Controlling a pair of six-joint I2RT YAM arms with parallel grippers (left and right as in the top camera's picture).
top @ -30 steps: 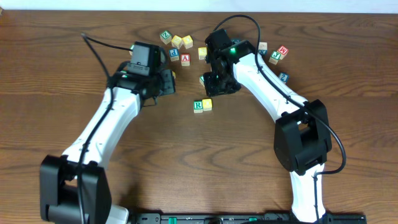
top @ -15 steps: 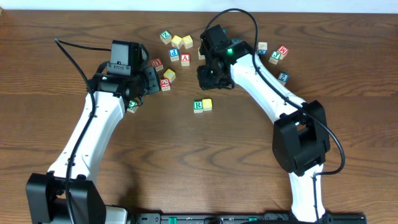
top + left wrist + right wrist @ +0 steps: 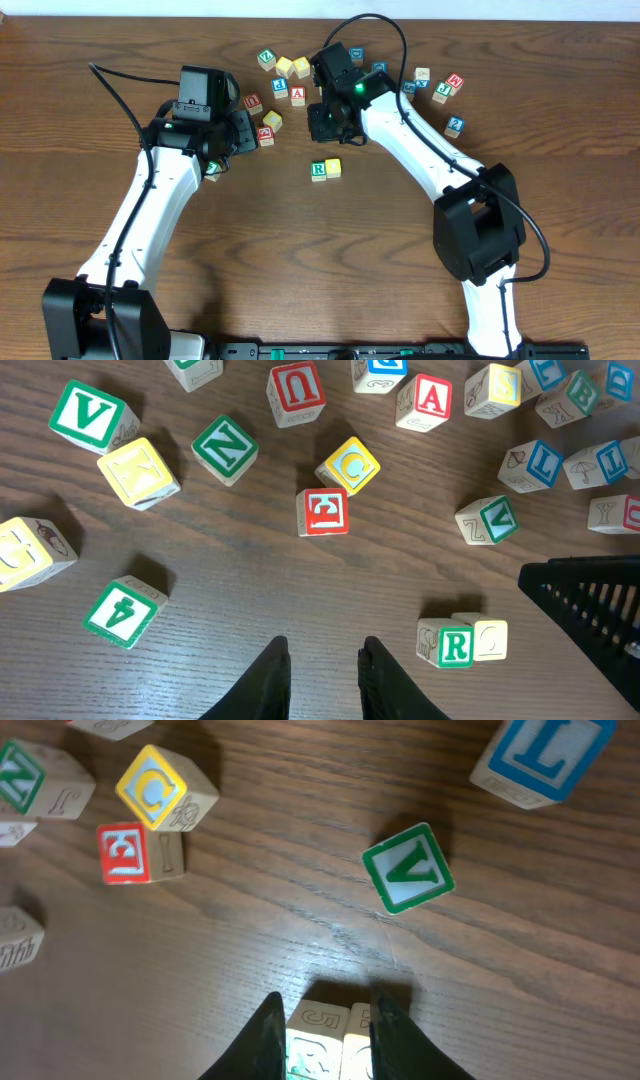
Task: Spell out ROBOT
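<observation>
A green-framed R cube (image 3: pixel 318 170) lies face up in mid-table, with a plain yellow cube (image 3: pixel 333 167) touching its right side. The left wrist view shows the same R cube (image 3: pixel 455 646) and yellow cube (image 3: pixel 491 640) lying free. My right gripper (image 3: pixel 322 122) hovers just behind them. Its fingers stand a little apart and hold nothing; between the fingertips (image 3: pixel 330 1020) I see the R cube (image 3: pixel 316 1038) and yellow cube (image 3: pixel 358 1038) on the table beyond. My left gripper (image 3: pixel 243 135) hangs over bare wood, narrowly open (image 3: pixel 325 665) and empty.
Loose letter cubes are scattered across the back of the table: a red A (image 3: pixel 297 95), two yellow cubes (image 3: pixel 293 67), a green V (image 3: pixel 408 868), a red E (image 3: pixel 325 511), a yellow C (image 3: pixel 350 465), a green 4 (image 3: pixel 122 610) and blue cubes (image 3: pixel 455 125) at the right.
My left arm swung left and then stopped. My right gripper drew back and left, over the green V cube, and its fingers came closer together.
</observation>
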